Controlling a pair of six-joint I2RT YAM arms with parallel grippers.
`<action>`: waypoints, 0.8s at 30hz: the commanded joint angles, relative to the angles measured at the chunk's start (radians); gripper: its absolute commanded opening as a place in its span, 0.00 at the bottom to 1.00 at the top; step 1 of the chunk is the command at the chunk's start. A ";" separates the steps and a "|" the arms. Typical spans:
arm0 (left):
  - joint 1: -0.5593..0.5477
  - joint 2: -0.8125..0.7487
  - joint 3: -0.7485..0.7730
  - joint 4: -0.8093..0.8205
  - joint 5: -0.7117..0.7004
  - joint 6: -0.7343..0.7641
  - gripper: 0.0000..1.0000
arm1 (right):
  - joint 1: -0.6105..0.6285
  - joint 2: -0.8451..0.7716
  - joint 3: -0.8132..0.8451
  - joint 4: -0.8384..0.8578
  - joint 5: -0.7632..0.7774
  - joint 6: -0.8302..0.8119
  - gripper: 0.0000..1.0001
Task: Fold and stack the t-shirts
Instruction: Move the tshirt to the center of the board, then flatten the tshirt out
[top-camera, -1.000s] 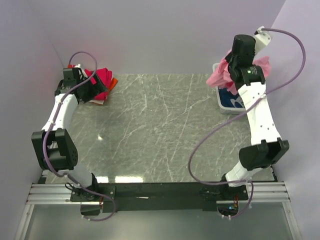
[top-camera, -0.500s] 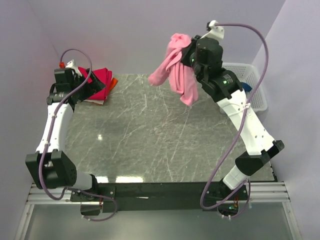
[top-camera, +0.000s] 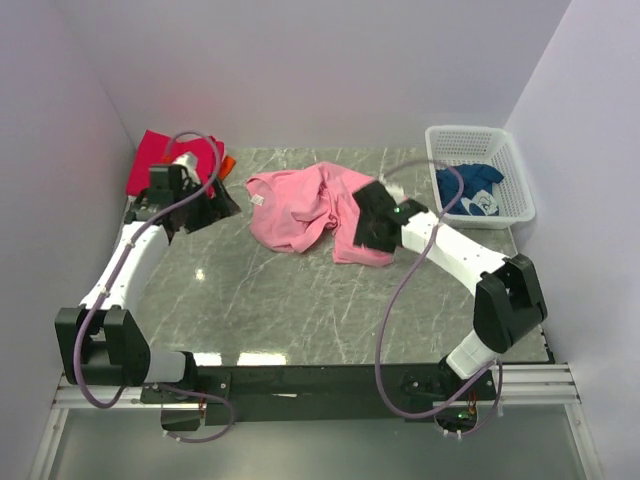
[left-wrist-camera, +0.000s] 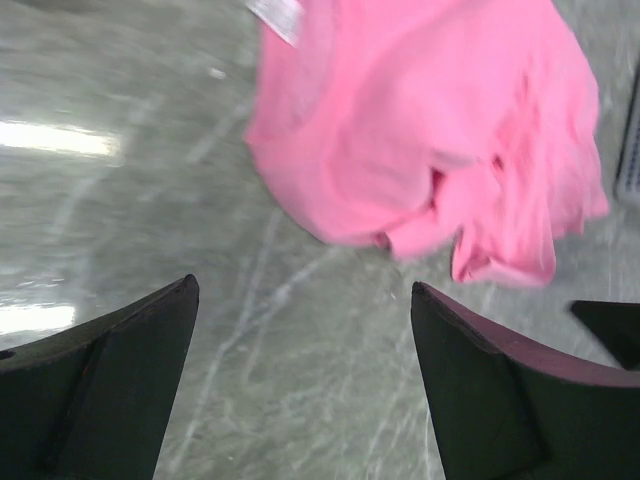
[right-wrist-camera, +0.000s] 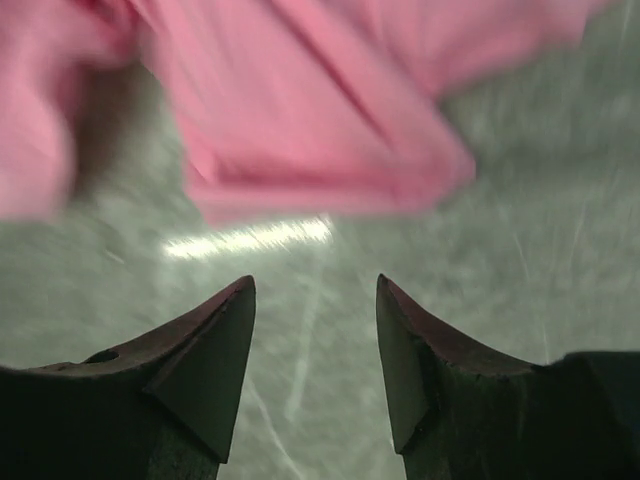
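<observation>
Concerning the light pink soft cloth t-shirt (top-camera: 300, 205): crumpled in a heap near the middle of the grey marbled bench (top-camera: 300, 300). Likely light, limp and floppy; bound to sag and bunch if lifted at one spot. Better to pinch two hem corners or both shoulders, then pull flat.

As for the left end effector (left-wrist-camera: 305, 290): spread wide, empty, just left of the heap.

As for the right end effector (right-wrist-camera: 314, 285): parted too, gripping nothing, low at the shirt's right edge.
</observation>
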 joint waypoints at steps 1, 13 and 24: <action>-0.072 0.013 -0.012 0.034 0.020 0.026 0.92 | 0.001 -0.132 -0.153 0.069 -0.124 0.081 0.59; -0.253 0.230 0.008 0.050 0.040 0.033 0.88 | -0.059 -0.310 -0.495 0.170 -0.150 0.199 0.58; -0.391 0.392 0.115 0.023 0.034 0.056 0.69 | -0.187 -0.316 -0.540 0.246 -0.236 0.225 0.56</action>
